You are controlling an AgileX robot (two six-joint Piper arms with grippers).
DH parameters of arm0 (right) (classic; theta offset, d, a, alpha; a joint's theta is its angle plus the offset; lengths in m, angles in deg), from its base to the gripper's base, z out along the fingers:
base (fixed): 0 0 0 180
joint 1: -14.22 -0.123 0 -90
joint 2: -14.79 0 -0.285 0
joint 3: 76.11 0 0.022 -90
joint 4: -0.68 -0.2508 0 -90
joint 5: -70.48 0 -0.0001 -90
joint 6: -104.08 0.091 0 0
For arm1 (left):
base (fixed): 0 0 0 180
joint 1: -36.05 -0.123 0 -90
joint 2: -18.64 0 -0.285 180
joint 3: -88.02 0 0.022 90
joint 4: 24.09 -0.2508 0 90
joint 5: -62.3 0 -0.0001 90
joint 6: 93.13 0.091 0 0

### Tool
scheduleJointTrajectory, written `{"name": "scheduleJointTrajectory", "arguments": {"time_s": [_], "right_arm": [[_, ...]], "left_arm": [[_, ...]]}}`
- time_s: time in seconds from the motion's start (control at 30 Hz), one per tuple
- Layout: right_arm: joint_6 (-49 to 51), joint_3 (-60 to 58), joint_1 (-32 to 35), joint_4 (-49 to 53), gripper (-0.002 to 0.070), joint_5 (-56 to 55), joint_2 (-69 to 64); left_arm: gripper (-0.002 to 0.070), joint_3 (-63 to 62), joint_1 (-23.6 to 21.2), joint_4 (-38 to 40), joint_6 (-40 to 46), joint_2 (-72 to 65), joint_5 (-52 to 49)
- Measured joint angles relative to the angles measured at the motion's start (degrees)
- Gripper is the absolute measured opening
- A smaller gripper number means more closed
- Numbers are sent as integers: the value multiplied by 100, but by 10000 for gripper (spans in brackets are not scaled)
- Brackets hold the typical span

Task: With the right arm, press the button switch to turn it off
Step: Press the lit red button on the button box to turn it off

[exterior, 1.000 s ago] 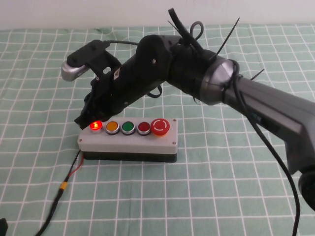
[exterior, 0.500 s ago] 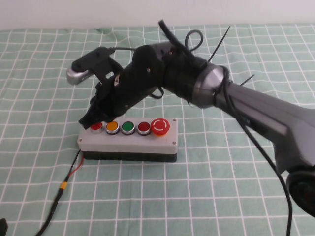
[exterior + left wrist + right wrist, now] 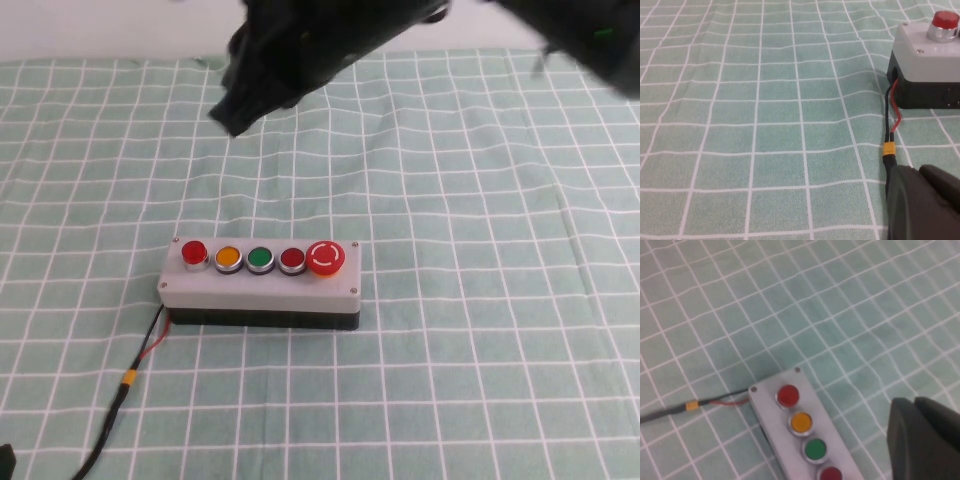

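Note:
A grey button box [image 3: 262,288] lies mid-table with a row of buttons: a red button [image 3: 194,252] at its left end, unlit, then orange [image 3: 228,257], green [image 3: 260,258], a small red one [image 3: 292,259] and a large red stop button [image 3: 325,257]. My right gripper [image 3: 232,115] hangs high above the table, behind and well clear of the box, shut on nothing. In the right wrist view the right gripper [image 3: 914,401] is seen beside the box, whose red button [image 3: 788,395] is dark. My left gripper [image 3: 917,170] rests low at the table's front left, shut, near the box's cable [image 3: 890,130].
A black and red cable [image 3: 140,365] with an orange tag runs from the box's left end toward the front left corner. A green checked cloth [image 3: 480,350] covers the whole table. The right arm's dark bulk fills the top of the high view.
The right gripper has lifted up and back off the left red button. That button glowed one second ago and is now dark. The left arm has not moved.

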Motion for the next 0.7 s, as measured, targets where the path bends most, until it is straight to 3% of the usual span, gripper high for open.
{"name": "scheduleJointTrajectory", "arguments": {"time_s": [0.17, 0.53, 0.7], "right_arm": [[139, -1186, 2, 109, -15, -282, 1175], [905, -5719, 2, 232, -15, -2142, 4407], [1039, -6798, 12, 90, -15, -2237, 5679]], "left_arm": [[-3, 0, 0, 0, 0, 0, 0], [-3, 0, 0, 0, 0, 0, 0], [-3, 0, 0, 0, 0, 0, 0]]}}
